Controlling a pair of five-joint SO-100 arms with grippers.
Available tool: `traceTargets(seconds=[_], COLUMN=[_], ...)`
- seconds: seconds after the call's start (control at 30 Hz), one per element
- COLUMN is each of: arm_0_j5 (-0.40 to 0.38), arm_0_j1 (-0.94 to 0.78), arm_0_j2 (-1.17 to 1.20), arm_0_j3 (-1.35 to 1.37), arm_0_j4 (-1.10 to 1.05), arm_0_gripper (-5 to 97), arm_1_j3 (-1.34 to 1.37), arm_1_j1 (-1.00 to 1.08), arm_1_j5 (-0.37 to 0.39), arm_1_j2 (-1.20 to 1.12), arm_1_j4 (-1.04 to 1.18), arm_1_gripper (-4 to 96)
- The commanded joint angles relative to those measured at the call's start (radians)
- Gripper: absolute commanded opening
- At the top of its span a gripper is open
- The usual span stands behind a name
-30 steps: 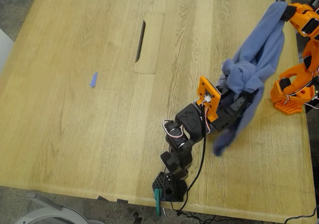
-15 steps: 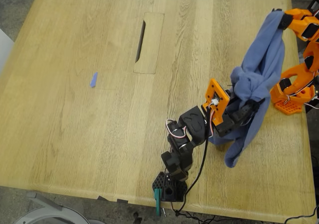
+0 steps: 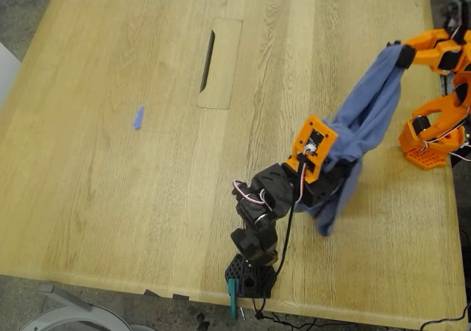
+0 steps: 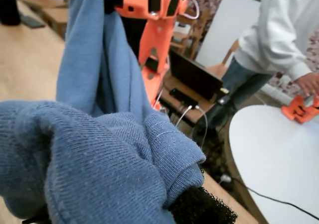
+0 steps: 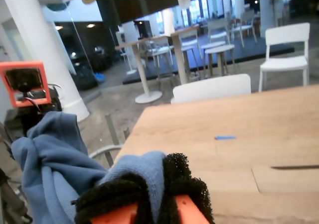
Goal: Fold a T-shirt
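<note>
While the T-shirt (image 3: pixel 368 118) hung off the surface (image 3: pixel 110 184) in the exterior view, it stretched as a slate-blue band between my two claws. My first claw (image 3: pixel 335 162), on the black arm with the orange camera plate, was buried in a bunched wad of the cloth, and a loose tail drooped below it toward the wood. My second claw (image 3: pixel 401 55), on the orange arm, held the opposite end higher up, well apart from the first. A small purple strip (image 3: pixel 138 118) lay on the wood far from both claws, beyond a dark cable slot (image 3: pixel 208 61).

From the first wrist view, the T-shirt (image 4: pixel 99 159) filled the foreground, wrapped over a black foam pad (image 4: pixel 202 206) of my first claw, which was clamped on the fabric. Past it the cloth rose to the orange arm (image 4: pixel 154 30). A person in a white top (image 4: pixel 279 30) stood farther off, beside a white round table (image 4: pixel 274 159).

From the second wrist view, my second claw (image 5: pixel 149 196) had its black foam pads pressed together on a fold of the T-shirt (image 5: pixel 55 159). The rest sagged away toward the other arm's orange camera plate (image 5: pixel 25 82). The purple strip (image 5: pixel 225 137) lay on the surface (image 5: pixel 259 124) ahead.
</note>
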Motion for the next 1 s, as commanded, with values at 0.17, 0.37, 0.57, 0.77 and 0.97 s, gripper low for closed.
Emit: traceTargets(seconds=[0.17,0.37,0.57,0.77,0.97], arm_0_j5=[-0.058,-0.060,-0.055,-0.048,-0.040], arm_0_j1=[-0.064,-0.141,-0.284,-0.385,-0.472], arm_0_j2=[0.212,0.307,0.388,0.396,0.422], arm_0_j3=[0.301,0.525,0.750,0.887,1.026], arm_0_j4=[0.048,0.026,-0.087,-0.212,-0.287], arm_0_gripper=[0,0,0,0,0], arm_1_j3=[0.135,0.222,0.350,0.472,0.680], arm_1_j1=[-0.011,0.011,0.057,0.100,0.161], arm_1_j5=[0.006,0.003,0.003,0.009,0.008], arm_1_j2=[0.069,0.080,0.081,0.089,0.110], arm_1_j4=[-0.029,-0.089,-0.176,-0.201,-0.347], arm_1_gripper=[-0.1,-0.1,-0.1,-0.1,-0.1])
